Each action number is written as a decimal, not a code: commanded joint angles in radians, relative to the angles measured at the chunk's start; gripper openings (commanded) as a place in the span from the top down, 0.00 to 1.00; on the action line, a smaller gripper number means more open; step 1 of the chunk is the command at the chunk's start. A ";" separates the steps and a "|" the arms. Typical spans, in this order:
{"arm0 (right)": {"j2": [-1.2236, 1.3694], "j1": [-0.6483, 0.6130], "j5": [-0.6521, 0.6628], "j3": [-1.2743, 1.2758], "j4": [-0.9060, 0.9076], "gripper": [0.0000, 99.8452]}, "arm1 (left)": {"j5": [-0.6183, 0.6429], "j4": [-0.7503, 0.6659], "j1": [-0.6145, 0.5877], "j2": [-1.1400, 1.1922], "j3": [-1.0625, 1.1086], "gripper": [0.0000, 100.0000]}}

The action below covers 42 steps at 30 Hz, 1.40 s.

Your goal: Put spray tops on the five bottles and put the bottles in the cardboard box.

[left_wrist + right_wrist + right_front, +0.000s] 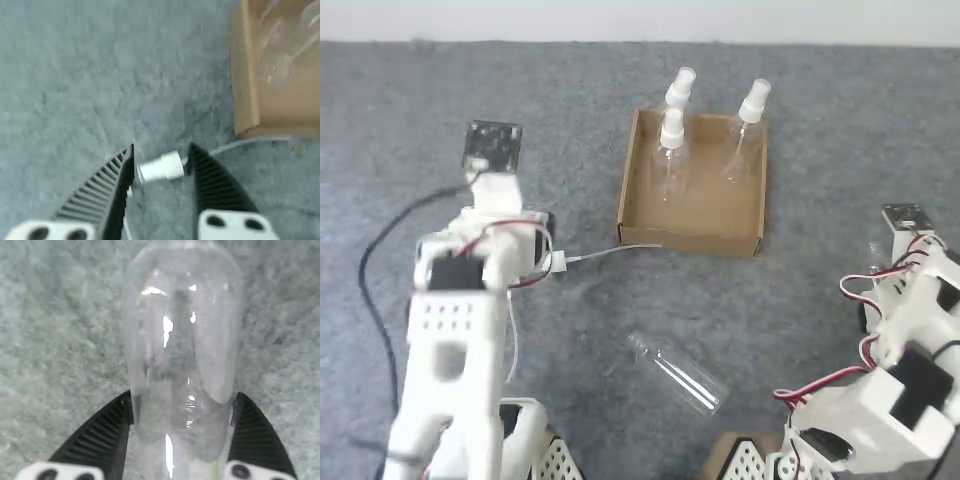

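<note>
Left pincer (pixel 161 148) open over spray top (pixel 160 167); right pincer (pixel 183 394) clamped on clear bottle (pixel 182 340).

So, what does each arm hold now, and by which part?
Left gripper: nothing, jaws open over a spray top. Right gripper: jaws grip a clear bottle around its body.

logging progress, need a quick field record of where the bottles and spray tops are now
box: three capped bottles upright by its far wall
left gripper: open over spray top, near the box's front corner
right gripper: shut on clear bottle
loose bottle: uncapped, lying on the carpet in front of the box
</note>
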 commanded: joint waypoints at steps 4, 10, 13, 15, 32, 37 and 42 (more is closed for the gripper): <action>0.001 -0.005 -0.002 -0.032 0.002 0.75 | 0.144 0.020 -0.005 0.262 -0.162 0.77; 0.001 -0.004 -0.002 -0.032 0.002 0.75 | 0.183 0.018 0.003 0.402 -0.189 0.77; 0.001 -0.004 -0.002 -0.032 0.002 0.75 | 0.155 0.018 0.003 0.450 -0.185 0.77; 0.001 -0.007 -0.002 -0.032 0.004 0.75 | 0.121 0.017 0.002 0.485 -0.185 0.77; 0.001 -0.002 -0.002 -0.032 0.010 0.75 | -0.272 0.015 -0.008 0.661 -0.189 0.83; 0.001 -0.002 -0.002 -0.032 0.012 0.75 | -0.500 0.095 -0.011 0.661 -0.189 0.83; -0.004 -0.002 -0.002 -0.032 0.012 0.75 | -0.709 0.109 -0.025 0.661 -0.191 0.83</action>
